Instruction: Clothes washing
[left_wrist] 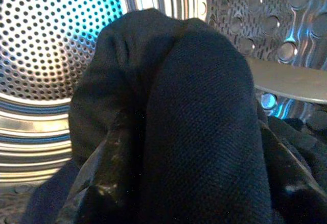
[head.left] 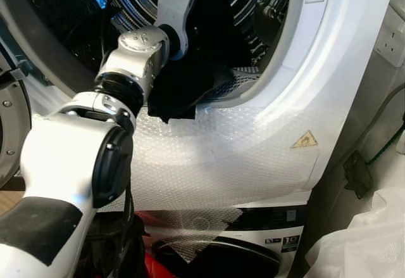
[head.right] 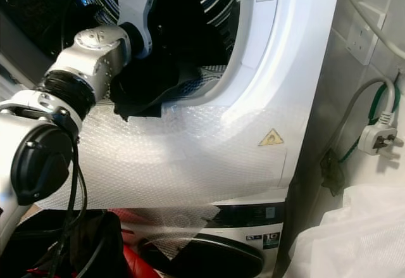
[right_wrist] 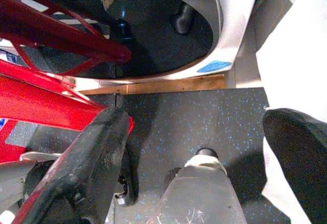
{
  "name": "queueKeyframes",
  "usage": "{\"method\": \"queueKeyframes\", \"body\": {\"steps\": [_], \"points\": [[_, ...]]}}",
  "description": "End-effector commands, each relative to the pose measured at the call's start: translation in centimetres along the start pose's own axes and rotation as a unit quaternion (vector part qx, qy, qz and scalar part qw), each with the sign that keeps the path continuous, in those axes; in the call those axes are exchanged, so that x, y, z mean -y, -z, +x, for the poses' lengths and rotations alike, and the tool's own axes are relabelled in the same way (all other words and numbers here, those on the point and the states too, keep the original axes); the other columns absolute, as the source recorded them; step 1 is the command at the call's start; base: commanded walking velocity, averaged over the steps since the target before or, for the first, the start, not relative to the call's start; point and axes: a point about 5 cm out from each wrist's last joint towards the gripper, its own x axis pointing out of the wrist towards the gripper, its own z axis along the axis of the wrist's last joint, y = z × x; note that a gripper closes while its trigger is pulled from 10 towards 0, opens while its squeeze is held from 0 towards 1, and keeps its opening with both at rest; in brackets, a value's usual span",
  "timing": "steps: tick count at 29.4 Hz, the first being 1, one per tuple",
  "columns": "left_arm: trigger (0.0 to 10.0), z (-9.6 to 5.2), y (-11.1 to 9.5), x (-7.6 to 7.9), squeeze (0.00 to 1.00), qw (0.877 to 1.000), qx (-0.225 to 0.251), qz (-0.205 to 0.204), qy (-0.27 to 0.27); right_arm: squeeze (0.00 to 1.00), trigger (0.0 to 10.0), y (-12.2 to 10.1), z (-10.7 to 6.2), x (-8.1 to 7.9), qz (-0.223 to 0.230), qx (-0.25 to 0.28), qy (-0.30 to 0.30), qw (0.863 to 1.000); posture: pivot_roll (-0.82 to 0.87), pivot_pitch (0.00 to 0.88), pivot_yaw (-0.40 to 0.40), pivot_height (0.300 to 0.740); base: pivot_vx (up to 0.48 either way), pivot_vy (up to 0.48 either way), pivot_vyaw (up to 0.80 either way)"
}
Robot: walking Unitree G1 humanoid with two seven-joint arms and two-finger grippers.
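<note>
Dark garment [head.left: 190, 69]: black knit cloth, bunched, lying across the lip of the upper machine's door opening. Part is inside the perforated steel drum [left_wrist: 46, 50]; a fold hangs out over the rim toward 6 o'clock, onto the bubble-wrapped white front panel [head.left: 221, 157].

Left gripper [left_wrist: 204, 147]: reaching in through the opening from 8 o'clock, wrist just past the rim. In the left wrist view the cloth is draped over and between the fingers [left_wrist: 102, 183], which stand wide open; both tips are buried in the fabric, wide apart on either side of the bulging cloth.

Right gripper [right_wrist: 196, 132]: hanging low, pointed at the speckled floor [right_wrist: 204, 112] beside a red frame [right_wrist: 56, 35]. Fingers [right_wrist: 97, 152] spread wide, nothing between them.

Surroundings: a second machine with a dark round door [head.right: 209, 259] sits below at 6 o'clock; a wall socket [head.right: 357, 40] and loose plug [head.right: 380, 140] lie at 3 o'clock.

Progress (judgement): loading is underway, not complete. The garment is only partly in. Remaining: push the hanging fold past the rim, withdraw the arm, close the door, start the cycle. Whether more laundry waits cannot be determined.
</note>
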Motion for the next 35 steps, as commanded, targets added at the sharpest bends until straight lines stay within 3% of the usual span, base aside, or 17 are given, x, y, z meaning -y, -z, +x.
{"method": "queueKeyframes", "body": {"steps": [1,6,11,16,25,32,33,34,35], "points": [[10.0,-0.5,-0.9,-1.3,1.0,1.0,-0.006,0.013,-0.018,0.0,10.0,2.1,-0.5,-1.2,0.004,-0.04,-0.014,0.999,-0.14,0.028,0.174,0.74,0.0,0.0,0.0],[10.0,-0.9,-1.5,-2.4,1.0,1.0,-0.01,0.0,-0.025,0.0,10.0,1.8,-0.4,-1.4,0.004,-0.039,-0.017,0.999,-0.12,0.019,0.178,0.74,0.0,0.0,0.0],[10.0,-1.0,-1.5,-2.5,1.0,1.0,-0.011,-0.001,-0.026,0.0,10.0,1.7,-0.4,-1.4,0.004,-0.039,-0.017,0.999,-0.12,0.019,0.178,0.74,0.0,0.0,0.0],[10.0,-2.1,-3.2,-3.7,1.0,0.998,0.016,-0.01,0.052,0.0,10.0,1.1,0.0,-2.5,0.006,-0.038,-0.03,0.999,-0.07,0.0,0.184,0.74,0.0,0.0,0.0],[10.0,-3.2,-4.5,-4.7,1.0,0.996,0.034,-0.013,0.087,0.0,10.0,0.9,0.1,-2.9,0.0,-0.041,-0.038,0.998,-0.04,0.0,0.179,0.74,0.0,0.0,0.0],[10.0,-5.8,-5.4,-6.0,1.0,0.989,0.062,-0.021,0.136,0.0,10.0,0.5,0.3,-3.5,-0.008,-0.041,-0.048,0.998,0.01,0.0,0.166,0.74,0.0,0.0,0.0],[10.0,-6.5,-5.6,-5.9,0.8,0.984,0.07,-0.01,0.163,0.0,10.0,0.4,0.3,-3.6,-0.009,-0.04,-0.05,0.998,0.01,0.0,0.165,0.74,0.0,0.0,0.0],[10.0,-7.0,-5.7,-5.7,0.8,0.98,0.074,-0.002,0.182,0.0,10.0,0.3,0.4,-3.7,-0.011,-0.04,-0.052,0.998,0.02,0.0,0.163,0.74,0.0,0.0,0.0],[10.0,-7.9,-6.0,-5.6,0.0,0.977,0.083,0.008,0.199,0.0,10.0,0.1,0.4,-3.8,-0.012,-0.039,-0.054,0.998,0.02,0.0,0.164,0.74,0.0,0.0,0.0]]}}
